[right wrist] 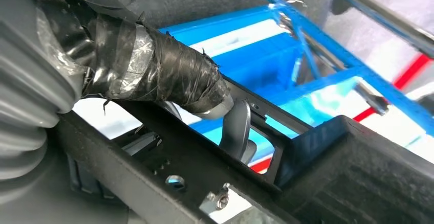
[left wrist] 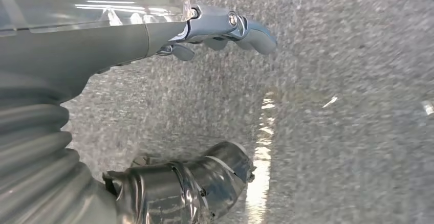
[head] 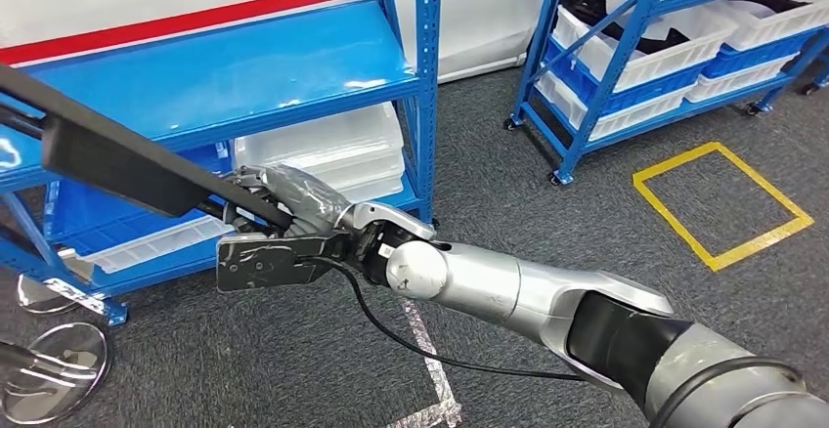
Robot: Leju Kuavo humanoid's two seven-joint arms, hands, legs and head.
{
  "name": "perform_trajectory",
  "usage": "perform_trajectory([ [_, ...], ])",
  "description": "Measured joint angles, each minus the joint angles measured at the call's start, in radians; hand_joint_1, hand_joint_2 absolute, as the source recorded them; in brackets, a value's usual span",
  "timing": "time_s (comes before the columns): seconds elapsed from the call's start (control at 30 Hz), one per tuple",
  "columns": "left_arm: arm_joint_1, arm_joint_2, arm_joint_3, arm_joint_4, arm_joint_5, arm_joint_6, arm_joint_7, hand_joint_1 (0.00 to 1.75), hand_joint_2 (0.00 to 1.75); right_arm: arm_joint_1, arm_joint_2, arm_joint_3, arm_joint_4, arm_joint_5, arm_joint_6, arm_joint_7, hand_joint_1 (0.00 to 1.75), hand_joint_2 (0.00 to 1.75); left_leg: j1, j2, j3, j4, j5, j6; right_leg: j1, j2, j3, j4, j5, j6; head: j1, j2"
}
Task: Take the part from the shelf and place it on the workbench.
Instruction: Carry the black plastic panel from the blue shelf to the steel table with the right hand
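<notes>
The right hand [head: 283, 208] has its fingers closed around a long black part [head: 117, 154], a flat bar that runs up and to the left across the head view, in front of the blue shelf [head: 225, 66]. In the right wrist view the taped thumb [right wrist: 169, 81] lies over the top of the bar and a grey finger [right wrist: 235, 127] curls behind it, so the grip looks firm. The part is held in the air, just in front of the shelf, and it does not seem to rest on any board — though its far end runs out of the picture, so I cannot tell if it is fully free.

The left hand [left wrist: 225, 27] hangs over the grey carpet [left wrist: 348, 132] with its fingers loosely apart, and it holds nothing.

I judge that the taking step is nearly done and the carrying step comes next. No worktop is seen here, so the robot will probably need to turn. The bar is long — its ends could catch the shelf post [head: 427, 76], so the next move calls for a slow withdrawal and a steady grip.
</notes>
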Motion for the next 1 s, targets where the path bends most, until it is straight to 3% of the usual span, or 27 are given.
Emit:
perform_trajectory([
  [0.07,0.000,0.001,-0.004,0.000,0.000,0.003,0.001,0.00,1.75,0.003,-0.001,-0.010,0.000,0.007,-0.010,-0.002,1.75,1.75,-0.003,-0.015,0.000,-0.025,0.018,0.010,-0.002,-0.012,0.002,-0.010,0.011,0.014,-0.001,0.000],
  [0.1,0.003,0.002,-0.006,0.000,0.001,0.005,0.002,0.00,1.75,0.005,-0.002,-0.015,-0.001,0.010,-0.015,-0.003,1.75,1.75,-0.001,-0.022,0.001,-0.037,0.031,0.015,-0.002,-0.006,-0.001,-0.006,0.005,0.019,-0.001,0.000],
  [0.17,0.010,0.003,-0.010,0.000,0.003,0.008,0.004,0.00,1.75,0.012,-0.005,-0.026,-0.007,0.016,-0.026,-0.006,1.75,1.75,0.003,-0.033,0.001,-0.054,0.054,0.025,0.000,0.023,-0.028,0.058,-0.047,0.021,-0.001,0.000],
  [0.23,0.012,0.004,-0.015,0.000,0.005,0.010,0.005,0.00,1.75,0.020,-0.011,-0.042,-0.017,0.022,-0.042,-0.007,1.75,1.75,0.000,-0.047,-0.015,-0.051,0.065,0.033,0.004,0.042,-0.071,0.179,-0.117,0.021,-0.001,0.000],
  [0.27,0.012,0.004,-0.018,0.000,0.007,0.010,0.005,0.00,1.75,0.026,-0.014,-0.051,-0.023,0.021,-0.051,-0.007,1.75,1.75,0.000,-0.057,-0.023,-0.047,0.068,0.033,0.005,0.045,-0.084,0.224,-0.135,0.022,-0.001,0.000],
  [0.3,0.014,0.004,-0.020,0.000,0.007,0.010,0.005,0.00,1.75,0.032,-0.018,-0.059,-0.031,0.015,-0.057,-0.008,1.75,1.75,0.000,-0.067,-0.031,-0.041,0.071,0.033,0.005,0.047,-0.080,0.235,-0.134,0.023,-0.001,0.000],
  [0.37,0.019,0.004,-0.021,0.000,0.011,0.010,0.004,0.00,1.75,0.041,-0.024,-0.074,-0.048,-0.008,-0.064,-0.012,1.75,1.75,0.001,-0.087,-0.045,-0.025,0.071,0.029,0.004,0.054,-0.023,0.154,-0.093,0.024,-0.001,0.000],
  [0.43,0.022,0.004,-0.022,0.000,0.017,0.008,0.001,0.00,1.75,0.043,-0.029,-0.088,-0.070,-0.034,-0.066,-0.020,1.75,1.75,0.002,-0.104,-0.065,0.000,0.067,0.022,-0.001,0.081,0.036,0.048,-0.066,0.021,-0.001,0.000],
  [0.5,0.023,0.004,-0.022,0.000,0.025,0.007,-0.007,0.00,1.75,0.046,-0.036,-0.098,-0.096,-0.053,-0.071,-0.025,1.75,1.75,0.003,-0.117,-0.083,0.016,0.066,0.011,0.002,0.092,0.051,0.015,-0.066,0.014,-0.001,0.000],
  [0.57,0.027,0.006,-0.022,0.000,0.034,0.007,-0.015,0.00,1.75,0.048,-0.044,-0.108,-0.123,-0.059,-0.085,-0.025,1.75,1.75,0.004,-0.123,-0.092,0.018,0.069,0.001,0.003,0.075,0.051,0.011,-0.059,0.004,-0.001,0.000],
  [0.63,0.031,0.009,-0.022,0.001,0.041,0.008,-0.021,0.00,1.75,0.048,-0.051,-0.119,-0.151,-0.060,-0.105,-0.023,1.75,1.75,0.004,-0.102,-0.107,0.047,0.049,-0.011,-0.001,0.060,0.055,0.002,-0.053,-0.007,-0.004,0.000],
  [0.73,0.032,0.009,-0.022,0.001,0.049,0.009,-0.029,0.00,1.75,0.048,-0.069,-0.141,-0.201,-0.061,-0.127,-0.019,1.75,1.75,0.015,-0.067,-0.179,0.205,-0.028,-0.030,-0.004,0.032,0.058,-0.003,-0.050,-0.012,-0.006,0.000],
  [0.8,0.035,0.009,-0.022,0.001,0.055,0.009,-0.031,0.00,1.75,0.048,-0.087,-0.155,-0.232,-0.054,-0.135,-0.009,1.75,1.75,0.022,-0.061,-0.209,0.272,-0.042,-0.037,-0.004,0.011,0.058,-0.003,-0.051,-0.012,-0.006,0.000],
  [0.83,0.037,0.010,-0.022,0.001,0.058,0.010,-0.032,0.00,1.75,0.048,-0.095,-0.162,-0.246,-0.042,-0.137,0.001,1.75,1.75,0.025,-0.057,-0.198,0.253,-0.024,-0.039,-0.005,0.001,0.058,-0.003,-0.052,-0.011,-0.006,0.000],
  [0.87,0.039,0.011,-0.022,0.001,0.060,0.010,-0.033,0.00,1.75,0.048,-0.103,-0.168,-0.261,-0.025,-0.139,0.014,1.75,1.75,0.027,-0.046,-0.168,0.198,0.006,-0.039,-0.005,-0.008,0.060,-0.003,-0.053,-0.009,-0.006,0.000],
  [0.93,0.039,0.013,-0.022,0.001,0.062,0.011,-0.035,0.00,1.75,0.047,-0.118,-0.183,-0.291,0.007,-0.142,0.034,1.75,1.75,0.020,0.002,-0.097,0.065,0.051,-0.033,-0.003,-0.026,0.064,-0.004,-0.055,-0.003,-0.006,0.000],
  [1.0,0.037,0.014,-0.022,0.001,0.063,0.011,-0.036,0.00,1.75,0.045,-0.131,-0.196,-0.316,0.021,-0.144,0.044,1.75,1.75,0.009,0.028,-0.069,0.004,0.061,-0.021,0.000,-0.043,0.068,-0.009,-0.055,0.009,-0.006,0.000],
])
